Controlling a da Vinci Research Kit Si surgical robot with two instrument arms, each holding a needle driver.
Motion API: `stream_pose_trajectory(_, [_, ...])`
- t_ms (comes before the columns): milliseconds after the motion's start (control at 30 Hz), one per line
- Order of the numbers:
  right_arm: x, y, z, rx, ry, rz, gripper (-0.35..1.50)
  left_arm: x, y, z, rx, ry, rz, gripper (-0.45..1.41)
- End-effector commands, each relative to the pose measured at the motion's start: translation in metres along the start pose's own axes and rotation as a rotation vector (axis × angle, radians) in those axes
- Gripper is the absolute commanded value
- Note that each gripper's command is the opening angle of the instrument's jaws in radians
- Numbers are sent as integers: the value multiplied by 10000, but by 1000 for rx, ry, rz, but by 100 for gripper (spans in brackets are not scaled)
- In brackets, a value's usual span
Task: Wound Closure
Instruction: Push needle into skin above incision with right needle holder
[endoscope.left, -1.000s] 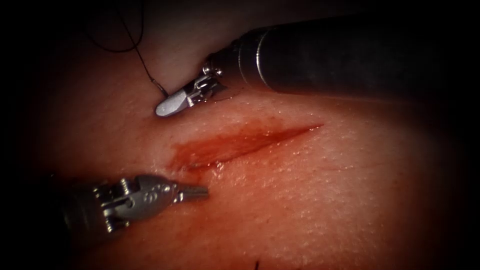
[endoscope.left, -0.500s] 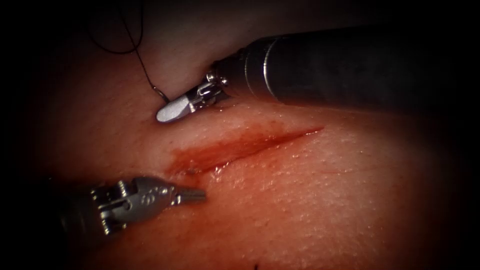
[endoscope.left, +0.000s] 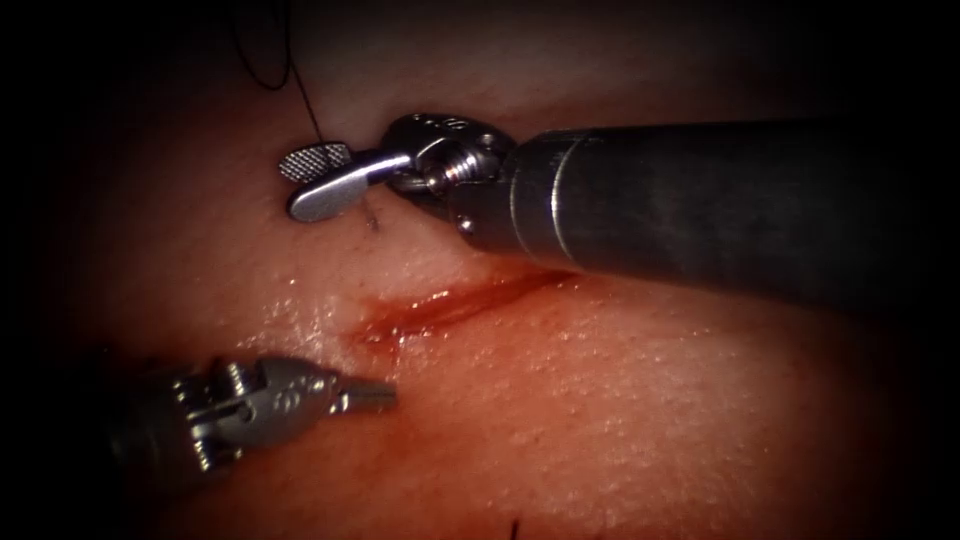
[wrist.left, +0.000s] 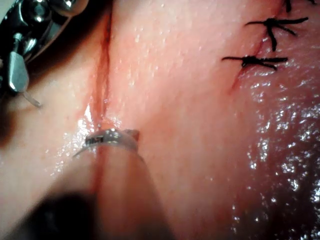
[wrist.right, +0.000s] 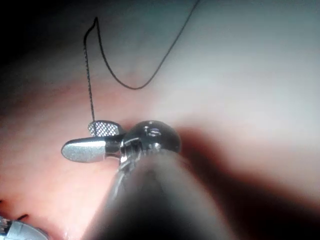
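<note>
Right tool (endoscope.left: 315, 180) jaws parted, holding nothing, thread (endoscope.left: 300, 95) running up from them, upper left | left tool (endoscope.left: 375, 397) jaws closed, empty, lower left below cut (endoscope.left: 450, 305) | needle location: cannot tell | tissue (endoscope.left: 620, 420) lower right unobstructed

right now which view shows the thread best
The right wrist view: the thread loops across pale tissue down to the right tool, whose jaws stand open. The endoscope view shows a short dark stretch above those jaws.
</note>
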Motion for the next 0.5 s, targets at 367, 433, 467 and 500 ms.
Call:
stream_pose_trajectory(367, [7, 3, -16, -100, -14, -192, 120, 2, -2, 9, 2, -6, 3, -45])
stream_pose_trajectory(433, [8, 6, -20, -125, -34, -233, 120, 2, -2, 10, 3, -6, 2, -45])
stream_pose_trajectory(467, [8, 7, -22, -140, -50, -250, 120, 2, -2, 10, 3, -6, 2, -45])
stream_pose_trajectory(500, [7, 9, -27, -168, -76, -273, 120, 3, -1, 11, 4, -6, 2, -45])
